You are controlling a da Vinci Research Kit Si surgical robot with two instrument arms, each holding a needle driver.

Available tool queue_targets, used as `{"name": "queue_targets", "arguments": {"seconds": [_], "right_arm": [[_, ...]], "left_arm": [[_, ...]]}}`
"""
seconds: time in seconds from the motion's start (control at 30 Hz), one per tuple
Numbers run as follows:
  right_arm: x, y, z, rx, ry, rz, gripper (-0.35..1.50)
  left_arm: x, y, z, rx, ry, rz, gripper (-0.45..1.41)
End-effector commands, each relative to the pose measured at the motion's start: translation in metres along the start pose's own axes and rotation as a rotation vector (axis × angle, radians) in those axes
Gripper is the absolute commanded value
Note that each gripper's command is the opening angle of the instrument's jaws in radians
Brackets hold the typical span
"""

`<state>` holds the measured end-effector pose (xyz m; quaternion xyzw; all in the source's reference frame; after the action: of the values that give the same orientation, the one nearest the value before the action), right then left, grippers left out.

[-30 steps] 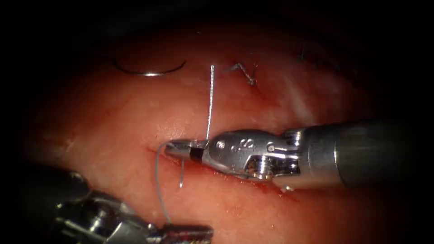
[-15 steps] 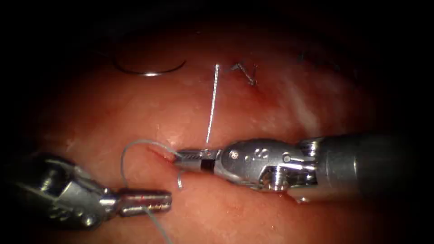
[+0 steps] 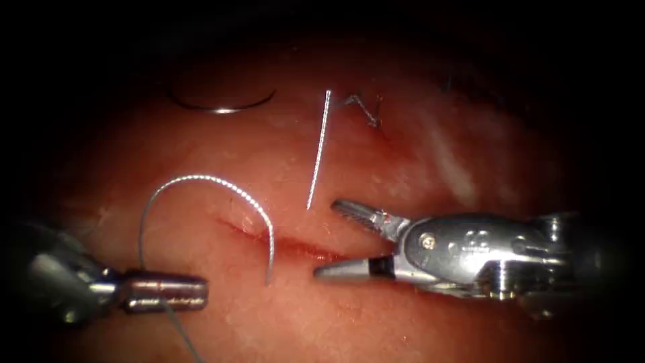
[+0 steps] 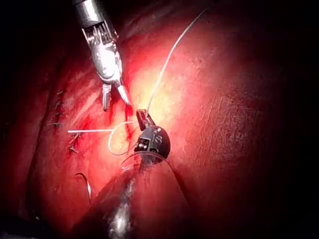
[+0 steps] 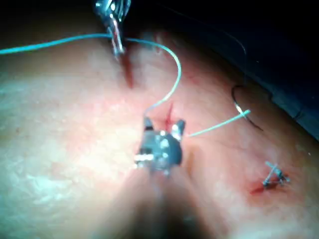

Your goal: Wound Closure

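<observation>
The endoscope looks down close on the cut (image 3: pixel 289 245) from above and in front, while each wrist camera peers along its own shaft, all three views sharing the cut and thread (image 3: pixel 201 180).

needle (image 3: pixel 222 104): lying free, upper left | thread (image 3: pixel 215 185): arched over cut (image 3: pixel 289 245)

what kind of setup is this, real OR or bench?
Likely a bench suturing rig: a slab of tissue with a short cut, two needle drivers, left tool gripping thread, right tool open, needle lying loose.
</observation>
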<state>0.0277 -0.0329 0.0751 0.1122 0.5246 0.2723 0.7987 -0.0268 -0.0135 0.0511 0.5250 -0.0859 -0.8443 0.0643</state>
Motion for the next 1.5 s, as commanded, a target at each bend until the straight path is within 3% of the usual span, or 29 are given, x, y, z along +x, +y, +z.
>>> {"name": "queue_targets", "arguments": {"seconds": [0.03,0.1,0.17,0.2,0.23,0.27,0.47,0.7,1.1,1.3,1.33,1.4,1.5], "right_arm": [[0.0005,0.0005,0.0012,0.001,0.016,0.007,1.21],[0.0011,0.0011,0.0017,0.005,0.027,0.015,1.18],[0.0016,0.0019,0.0027,0.021,0.038,0.004,0.93],[0.0017,0.0023,0.0032,0.028,0.045,-0.007,0.71],[0.0018,0.0031,0.0042,0.042,0.06,-0.035,-0.31],[0.0018,0.0034,0.0047,0.04,0.064,-0.041,-0.35],[0.0001,0.004,0.0085,0.048,0.071,-0.069,-0.35],[-0.0017,0.0022,0.0097,0.106,0.083,-0.104,-0.35],[0.0003,0.0,0.009,0.135,0.154,-0.095,-0.35],[0.0023,-0.0005,0.0089,0.118,0.206,-0.097,-0.35],[0.0024,-0.0005,0.0091,0.115,0.209,-0.097,-0.3],[0.0023,-0.0007,0.0099,0.108,0.211,-0.098,0.05],[0.0021,-0.0008,0.0109,0.101,0.211,-0.102,0.27]], "left_arm": [[-0.0002,0.0002,0.0008,0.0,0.002,0.008,-0.45],[0.0002,0.0002,0.001,-0.003,0.012,0.024,-0.45],[0.0006,0.0002,0.0013,-0.005,0.019,0.034,-0.45],[0.0007,0.0002,0.0014,-0.005,0.021,0.034,-0.45],[0.0009,0.0002,0.0015,-0.004,0.022,0.045,-0.45],[0.0009,0.0001,0.0015,-0.005,0.022,0.044,-0.45],[0.0,-0.0009,0.0014,-0.009,0.032,0.049,-0.45],[-0.0017,-0.0018,0.0025,-0.001,0.037,0.052,-0.45],[-0.0084,0.0001,0.0064,0.0,0.018,0.054,-0.45],[-0.0087,0.0004,0.0071,-0.003,0.023,0.04,-0.45],[-0.0085,0.0005,0.0073,-0.004,0.026,0.04,-0.45],[-0.0079,0.0007,0.0077,-0.007,0.034,0.038,-0.45],[-0.007,0.001,0.0084,-0.018,0.057,0.036,-0.45]]}}
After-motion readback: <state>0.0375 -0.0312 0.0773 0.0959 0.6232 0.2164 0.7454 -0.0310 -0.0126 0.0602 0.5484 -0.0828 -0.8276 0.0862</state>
